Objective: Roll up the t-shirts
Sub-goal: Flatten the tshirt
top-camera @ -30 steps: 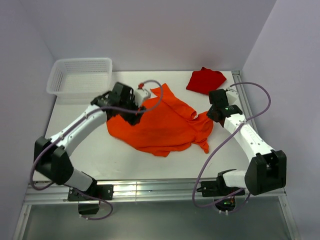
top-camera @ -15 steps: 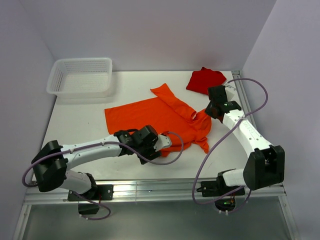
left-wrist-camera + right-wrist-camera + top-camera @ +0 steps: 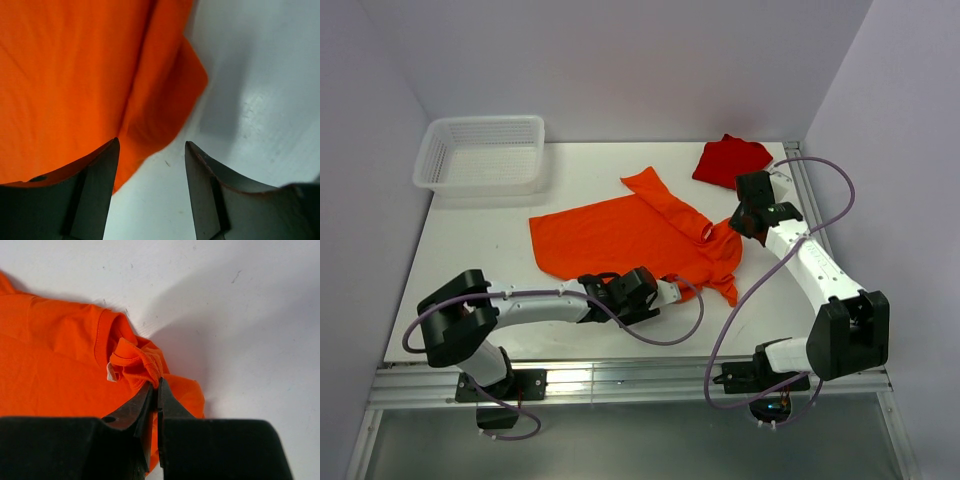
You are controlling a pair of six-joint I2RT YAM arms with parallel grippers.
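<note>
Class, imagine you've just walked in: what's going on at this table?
Two robot arms are working on a bright orange cloth t-shirt spread mostly flat on the white table. The right gripper is pinched shut on its collar, beside the small white neck label. The left gripper hangs low at the shirt's near edge, jaws open, gripping nothing. A darker red cloth t-shirt lies bunched at the far right, untouched; a white mesh plastic basket stands far left. Nothing is rolled yet.
</note>
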